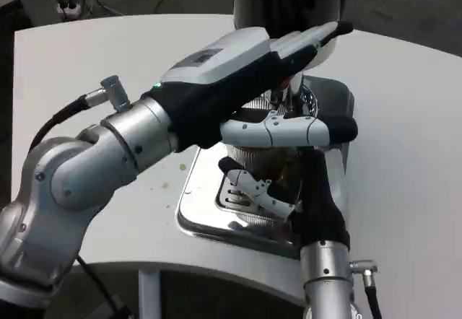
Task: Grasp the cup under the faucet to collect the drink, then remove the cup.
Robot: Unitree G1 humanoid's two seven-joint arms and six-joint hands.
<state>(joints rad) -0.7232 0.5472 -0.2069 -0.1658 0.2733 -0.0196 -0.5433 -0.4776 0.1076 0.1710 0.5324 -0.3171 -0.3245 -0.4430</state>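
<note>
With my right robot hand (289, 164) open around the cup (260, 153) and my left robot hand (289, 48) reaching open-fingered over it, a jerky withdrawal could slosh drink onto the drip tray (209, 218).

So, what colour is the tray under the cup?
Shiny silver metal, seen in the head view: the tray reflects light along its rim, below the cup.

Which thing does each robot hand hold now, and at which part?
The right robot hand holds nothing yet; it is open at the cup's side wall. The left robot hand reaches above it; it holds nothing.
</note>
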